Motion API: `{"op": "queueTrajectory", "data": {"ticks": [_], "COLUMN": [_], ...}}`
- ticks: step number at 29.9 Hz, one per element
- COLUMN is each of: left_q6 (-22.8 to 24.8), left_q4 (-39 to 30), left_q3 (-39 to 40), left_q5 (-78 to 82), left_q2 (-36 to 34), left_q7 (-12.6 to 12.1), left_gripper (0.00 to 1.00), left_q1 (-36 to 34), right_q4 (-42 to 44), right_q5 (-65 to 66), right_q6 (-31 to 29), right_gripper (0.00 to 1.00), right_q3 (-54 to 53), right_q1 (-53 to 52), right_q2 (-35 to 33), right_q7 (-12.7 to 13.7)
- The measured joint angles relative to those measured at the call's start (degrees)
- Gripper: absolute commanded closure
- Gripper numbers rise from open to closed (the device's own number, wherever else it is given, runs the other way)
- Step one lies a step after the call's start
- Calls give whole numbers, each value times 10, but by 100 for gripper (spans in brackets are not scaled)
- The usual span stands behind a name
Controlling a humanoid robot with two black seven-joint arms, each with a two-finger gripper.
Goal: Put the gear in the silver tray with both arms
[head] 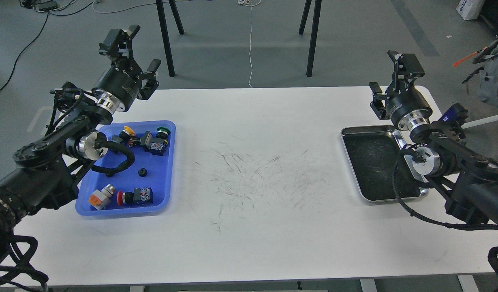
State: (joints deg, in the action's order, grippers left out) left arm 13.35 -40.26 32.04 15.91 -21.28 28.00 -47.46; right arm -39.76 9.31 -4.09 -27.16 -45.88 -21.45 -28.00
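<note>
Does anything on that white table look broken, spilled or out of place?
Nothing spilled or broken. The white table has dark scuff marks across its middle. The shiny silver metal tray holds nothing, while small parts, including a small black gear, lie loose in the blue plastic tray.

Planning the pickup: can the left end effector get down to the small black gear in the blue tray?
Probably yes. The left end effector is open and raised; the gear lies alone on bare blue tray floor, uncovered.
</note>
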Motion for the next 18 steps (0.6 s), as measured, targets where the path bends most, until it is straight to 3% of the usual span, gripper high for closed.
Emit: {"op": "queueTrajectory", "data": {"ticks": [18], "left_q6": [0], "left_q4": [-1], "left_q3": [-6], "left_q5": [0], "left_q2": [-2], "left_q7": [0], "left_gripper": [0], "left_q1": [3], "right_q4": [-2], "right_q5": [0], "right_q6": [-2], "right_gripper": [1], "right_q3": [1], "right_q1": [-4], "right_q2": [-2], "right_q7": [0]}}
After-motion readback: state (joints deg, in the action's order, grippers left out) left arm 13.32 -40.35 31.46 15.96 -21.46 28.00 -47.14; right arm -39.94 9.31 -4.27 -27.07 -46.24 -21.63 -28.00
